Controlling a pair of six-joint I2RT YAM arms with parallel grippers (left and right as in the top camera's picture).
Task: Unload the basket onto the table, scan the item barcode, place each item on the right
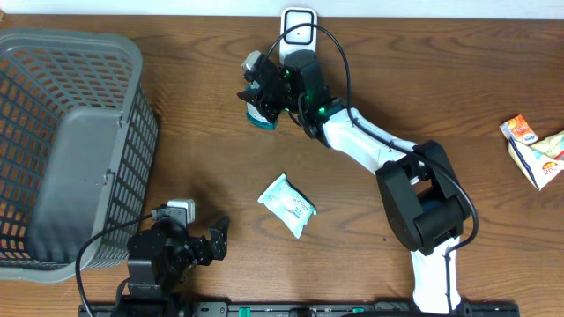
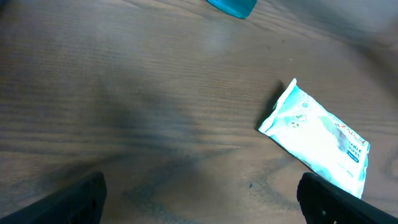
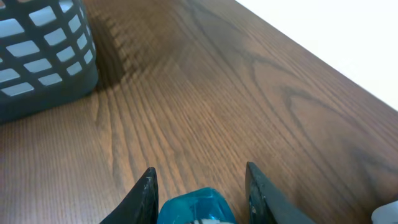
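Note:
A translucent blue item (image 1: 263,121) stands on the wooden table near the back centre; its tip shows between the fingers in the right wrist view (image 3: 198,208). My right gripper (image 1: 262,99) (image 3: 200,196) reaches down over it, fingers drawn in on both sides and shut on it. A white scanner (image 1: 298,26) stands at the back edge just behind that gripper. My left gripper (image 1: 210,245) (image 2: 202,199) rests open at the front left with nothing between its fingers. The blue item's edge (image 2: 231,6) shows far ahead of it.
A pale blue wipes packet (image 1: 287,204) (image 2: 317,140) lies mid-table, just ahead and right of the left gripper. A grey mesh basket (image 1: 70,141) (image 3: 43,50) fills the left side. Small packets (image 1: 533,150) lie at the right edge.

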